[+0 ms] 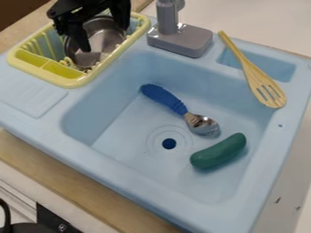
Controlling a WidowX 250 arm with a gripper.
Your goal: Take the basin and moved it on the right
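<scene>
Metal bowl between spread fingers

The metal bowl sits tilted in the yellow dish rack, at the upper left of the light blue sink. The fingers hang over it, spread apart: one in front of its left part, the other by its right edge. Whether they touch it, I cannot tell. Beside the rack stands a gray faucet. In the sink, a blue-handled spoon and a green cucumber lie near the drain. A wooden spatula lies across the right rim.
</scene>
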